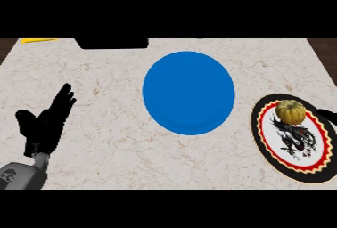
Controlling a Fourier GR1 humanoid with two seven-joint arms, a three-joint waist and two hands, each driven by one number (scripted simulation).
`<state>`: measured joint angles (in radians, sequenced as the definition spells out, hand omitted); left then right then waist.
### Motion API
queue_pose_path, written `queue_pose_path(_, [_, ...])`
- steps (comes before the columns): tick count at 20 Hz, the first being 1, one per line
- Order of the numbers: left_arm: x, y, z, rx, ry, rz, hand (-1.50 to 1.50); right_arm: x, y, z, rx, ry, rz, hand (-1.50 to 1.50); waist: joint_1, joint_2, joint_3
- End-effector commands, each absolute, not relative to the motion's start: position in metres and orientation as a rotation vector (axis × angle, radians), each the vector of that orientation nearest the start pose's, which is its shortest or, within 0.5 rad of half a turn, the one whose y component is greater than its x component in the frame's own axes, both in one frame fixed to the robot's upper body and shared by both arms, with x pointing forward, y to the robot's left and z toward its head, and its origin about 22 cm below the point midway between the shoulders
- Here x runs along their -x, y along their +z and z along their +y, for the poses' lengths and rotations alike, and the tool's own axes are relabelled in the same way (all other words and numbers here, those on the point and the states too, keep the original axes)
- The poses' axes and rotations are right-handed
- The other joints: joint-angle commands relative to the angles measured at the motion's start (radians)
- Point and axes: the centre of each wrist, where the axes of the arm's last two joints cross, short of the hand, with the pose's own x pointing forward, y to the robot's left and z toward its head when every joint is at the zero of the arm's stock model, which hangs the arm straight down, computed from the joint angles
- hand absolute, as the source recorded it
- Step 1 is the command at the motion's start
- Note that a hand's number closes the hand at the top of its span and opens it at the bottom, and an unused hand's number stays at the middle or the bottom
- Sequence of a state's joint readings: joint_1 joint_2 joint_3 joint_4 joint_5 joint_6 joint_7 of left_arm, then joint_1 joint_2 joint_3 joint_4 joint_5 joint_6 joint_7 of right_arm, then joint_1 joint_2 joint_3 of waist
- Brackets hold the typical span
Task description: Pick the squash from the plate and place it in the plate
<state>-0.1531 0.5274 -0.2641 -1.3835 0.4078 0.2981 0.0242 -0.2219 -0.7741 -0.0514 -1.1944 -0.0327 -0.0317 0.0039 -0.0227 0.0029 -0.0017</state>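
Observation:
A yellow-orange squash (pixel 291 112) sits near the far end of a patterned plate (pixel 314 171) with a black rim, red scalloped ring and a dark dragon figure, at the right of the counter. A plain blue plate (pixel 189 92) lies in the middle, bare. My left hand (pixel 45 121) rests open at the left, fingers pointing up and away, well apart from both plates. At the right edge, just past the patterned plate, a small dark shape (pixel 331 116) shows; I cannot tell if it is my right hand.
The marble counter (pixel 105 147) spans the view. A black object (pixel 112 43) sits at the far edge, and a yellow object (pixel 36 40) at the far left corner. Dark floor shows beyond both far corners.

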Motion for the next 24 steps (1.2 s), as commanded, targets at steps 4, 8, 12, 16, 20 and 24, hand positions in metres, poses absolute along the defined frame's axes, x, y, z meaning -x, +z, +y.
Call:
queue_pose_path(4, [-0.274,0.008,0.298,-0.188,-0.073,-1.386,0.0,-0.267,0.106,-0.444,0.81,0.648,-1.214,-1.5,0.015,-0.004,0.0])
queue_pose_path(8, [-0.281,0.016,0.278,-0.177,-0.087,-1.421,0.0,-0.269,0.12,-0.42,0.799,0.709,-1.125,-1.5,0.014,-0.005,0.001])
queue_pose_path(12, [-0.282,0.018,0.292,-0.173,-0.082,-1.414,0.0,-0.288,0.138,-0.407,0.779,0.756,-1.085,-1.5,0.026,-0.003,0.001])
queue_pose_path(16, [-0.289,0.018,0.288,-0.17,-0.084,-1.414,0.0,-0.299,0.126,-0.385,0.748,0.813,-0.925,-1.5,0.029,-0.001,0.001])
queue_pose_path(20, [-0.284,0.013,0.265,-0.172,-0.081,-1.42,0.0,-0.314,0.138,-0.371,0.757,0.878,-0.822,-1.5,0.033,-0.002,0.001])
queue_pose_path(24, [-0.271,0.015,0.271,-0.157,-0.093,-1.416,0.0,-0.32,0.129,-0.385,0.813,0.954,-0.716,-1.5,0.042,-0.002,0.002])
